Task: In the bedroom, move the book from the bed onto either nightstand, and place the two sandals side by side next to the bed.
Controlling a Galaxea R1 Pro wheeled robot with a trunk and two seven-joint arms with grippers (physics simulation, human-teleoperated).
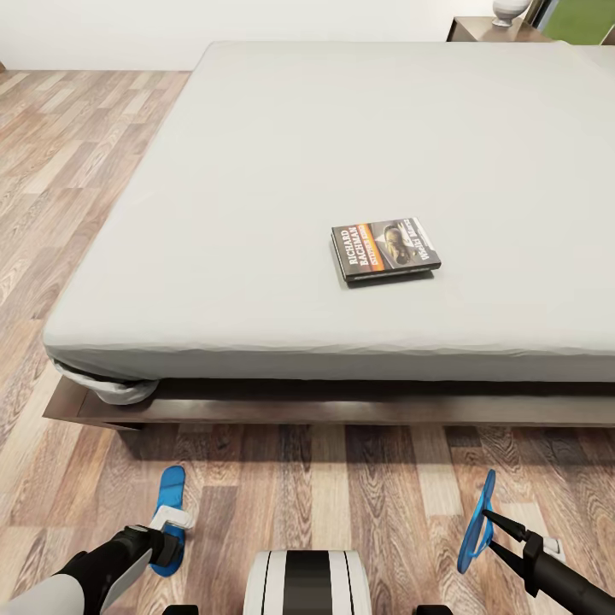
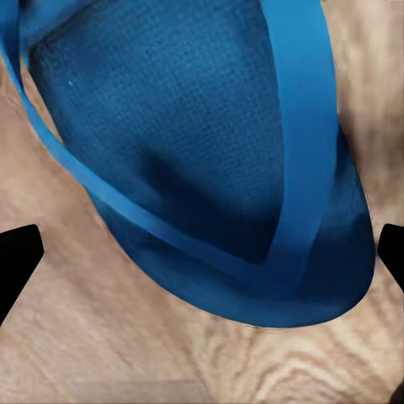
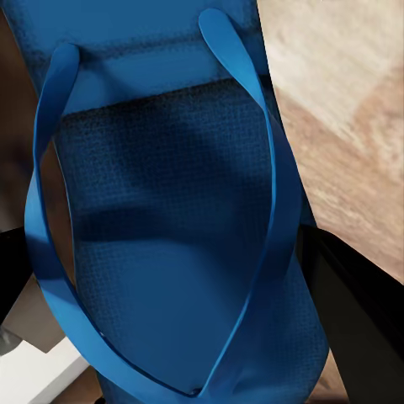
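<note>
A: While the head view holds both arms low before the bed (image 1: 256,213), we log the book (image 1: 385,248) lying flat on the mattress, so that step is not done. We make out a dark cabinet top at the far corner, likely a nightstand (image 1: 491,30), well apart from the book.

B: Sandals?

A: Left sandal (image 1: 169,517) lies flat on the floor under the left gripper (image 1: 166,534); right sandal (image 1: 475,525) stands on edge, pinched by the right gripper (image 1: 489,517). They are well apart, not yet paired.

B: Left wrist view?

A: Black fingertips (image 2: 17,252) sit spread at either side of the sandal's end, not touching; we read them as released.

B: Right wrist view?

A: Dark fingers (image 3: 353,311) flank the sole closely; we judge them clamped on it. Contact itself is cut off.
</note>
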